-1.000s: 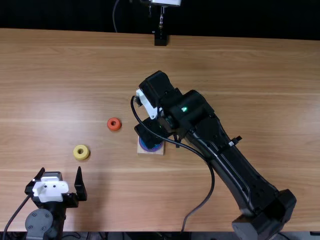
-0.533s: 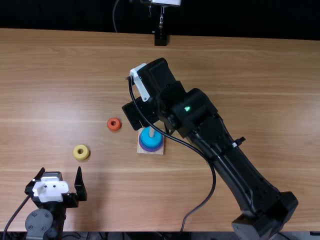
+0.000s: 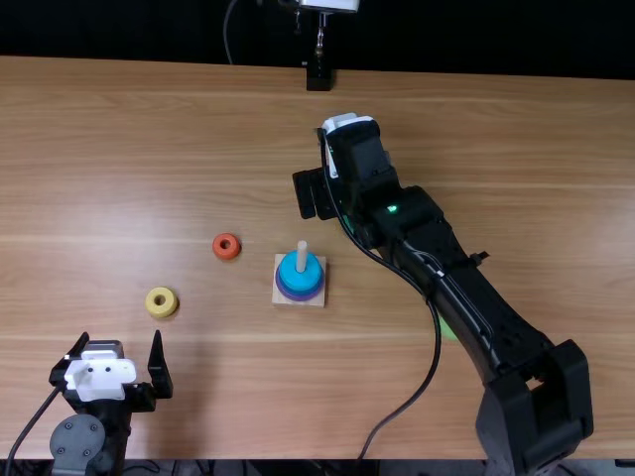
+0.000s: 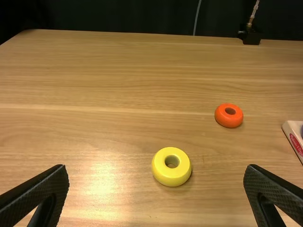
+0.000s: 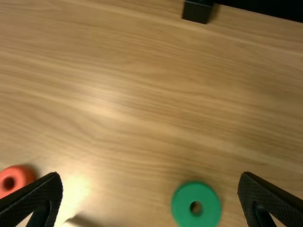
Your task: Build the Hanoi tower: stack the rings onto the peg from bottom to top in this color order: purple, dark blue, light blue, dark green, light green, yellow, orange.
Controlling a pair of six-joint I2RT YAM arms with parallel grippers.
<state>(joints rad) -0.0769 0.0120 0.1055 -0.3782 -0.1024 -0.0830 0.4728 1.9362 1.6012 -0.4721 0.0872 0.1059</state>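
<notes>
Dark green ring (image 5: 184, 207) lies beyond the peg (image 3: 302, 256) and off to its right, close by the right end effector (image 5: 150, 176), which hangs empty and wide open.

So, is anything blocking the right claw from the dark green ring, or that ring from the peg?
Nothing visible in either stretch: the dark green ring lies below the open right claw, and bare table lies between it and the peg.
</notes>
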